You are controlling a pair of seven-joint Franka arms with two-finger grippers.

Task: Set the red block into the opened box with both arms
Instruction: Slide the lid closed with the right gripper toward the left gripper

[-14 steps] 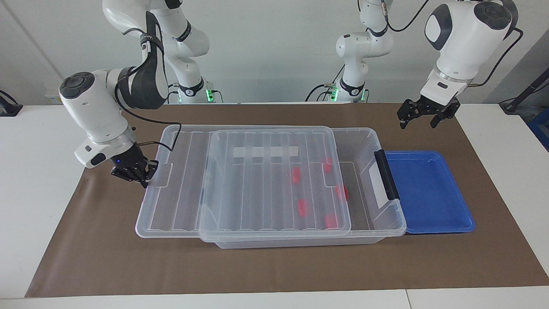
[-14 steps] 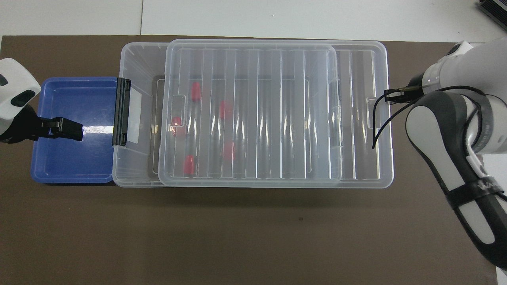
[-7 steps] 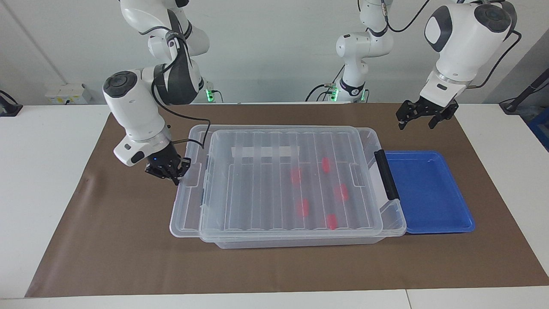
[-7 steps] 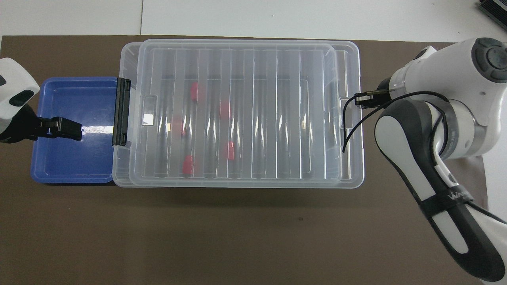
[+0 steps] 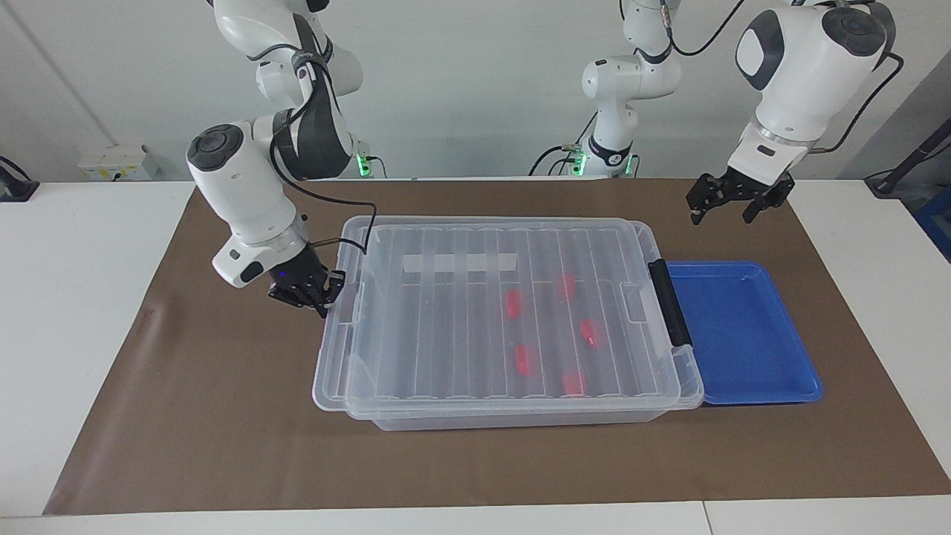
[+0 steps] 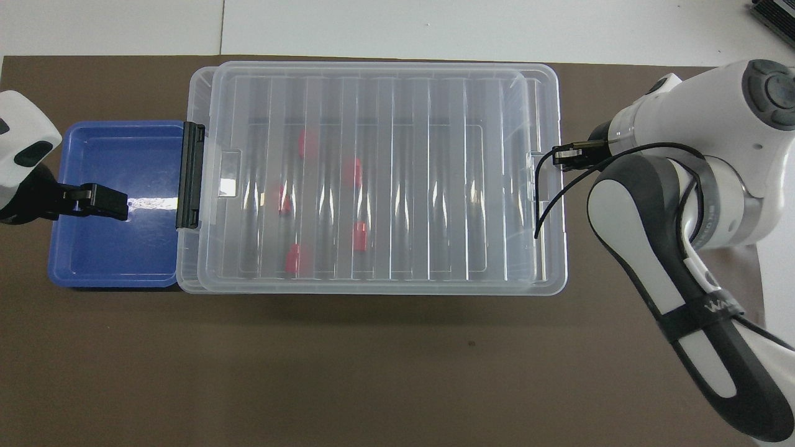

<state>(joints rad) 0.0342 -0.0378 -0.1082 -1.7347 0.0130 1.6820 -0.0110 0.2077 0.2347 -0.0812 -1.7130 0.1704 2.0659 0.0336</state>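
Observation:
The clear box [image 5: 520, 420] [image 6: 186, 273] stands mid-table with its ribbed lid [image 5: 446, 312] [image 6: 435, 186] lying over almost all of it. Several red blocks [image 5: 513, 303] [image 6: 354, 171] lie on the box floor under the lid, toward the left arm's end. At the lid's end rim toward the right arm's end, my right gripper [image 5: 325, 297] [image 6: 559, 156] is shut on the lid's edge. My left gripper [image 5: 722, 214] [image 6: 121, 206] hangs open and empty in the air over the blue tray [image 5: 743, 334] [image 6: 112, 248].
The shallow blue tray holds nothing and butts against the box's end with the black handle [image 5: 669, 301] [image 6: 190, 175]. A brown mat [image 5: 186, 416] covers the table under everything. The right arm's cable [image 5: 334, 204] hangs by the box's corner.
My right gripper has slid the lid toward the left arm's end, from about a quarter off the box to lying over nearly all of it. The left arm has stayed put.

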